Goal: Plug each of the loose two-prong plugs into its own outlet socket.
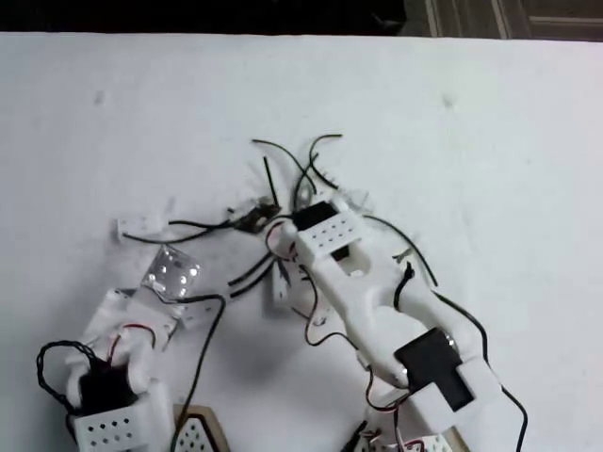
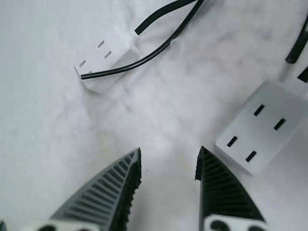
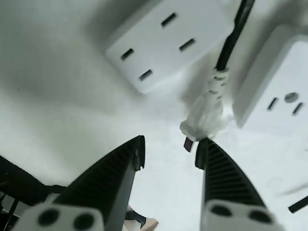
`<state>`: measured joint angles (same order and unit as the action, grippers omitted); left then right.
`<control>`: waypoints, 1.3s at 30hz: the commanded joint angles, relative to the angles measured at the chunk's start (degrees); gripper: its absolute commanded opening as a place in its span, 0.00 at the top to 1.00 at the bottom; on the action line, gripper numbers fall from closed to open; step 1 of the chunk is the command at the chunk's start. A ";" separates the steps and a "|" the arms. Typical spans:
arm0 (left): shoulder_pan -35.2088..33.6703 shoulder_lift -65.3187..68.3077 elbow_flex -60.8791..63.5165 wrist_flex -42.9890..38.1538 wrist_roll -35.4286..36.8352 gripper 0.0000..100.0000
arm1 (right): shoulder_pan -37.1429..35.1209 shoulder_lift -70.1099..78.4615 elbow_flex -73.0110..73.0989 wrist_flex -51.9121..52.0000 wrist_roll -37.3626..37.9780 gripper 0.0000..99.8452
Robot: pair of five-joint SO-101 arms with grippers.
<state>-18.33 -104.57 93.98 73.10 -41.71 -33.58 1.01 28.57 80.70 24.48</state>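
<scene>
My right gripper (image 3: 168, 147) is open just above the table. A white two-prong plug (image 3: 204, 115) on a black cord lies right against the tip of one of its fingers (image 3: 219, 178), prongs toward the gap, not clamped. Beyond it lie a white outlet socket block (image 3: 168, 38) and a second outlet block (image 3: 284, 91). My left gripper (image 2: 168, 156) is open over bare table, between a small socket block (image 2: 103, 57) crossed by a black cord and a larger socket block (image 2: 260, 127). In the high view the left gripper (image 1: 174, 271) is near the small block (image 1: 141, 226).
Several black cords (image 1: 301, 165) tangle at the table's middle, around the right arm (image 1: 330, 235). Another cord (image 1: 203, 348) runs toward the front edge beside the left arm (image 1: 108, 395). The white table (image 1: 490, 141) stretches wide to the far side and right.
</scene>
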 commanded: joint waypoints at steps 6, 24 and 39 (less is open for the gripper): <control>-0.40 0.04 -0.18 -0.88 0.26 0.81 | 2.68 -0.22 2.11 -5.76 0.18 0.82; -0.40 0.04 -0.18 -0.70 0.26 0.81 | 5.32 -0.31 3.08 -11.03 0.26 0.82; -0.40 0.04 -0.18 -0.62 0.26 0.81 | 3.91 -0.75 5.98 -16.48 0.26 0.95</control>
<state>-18.33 -104.57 93.98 73.10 -41.71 -29.45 1.10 34.73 64.70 24.48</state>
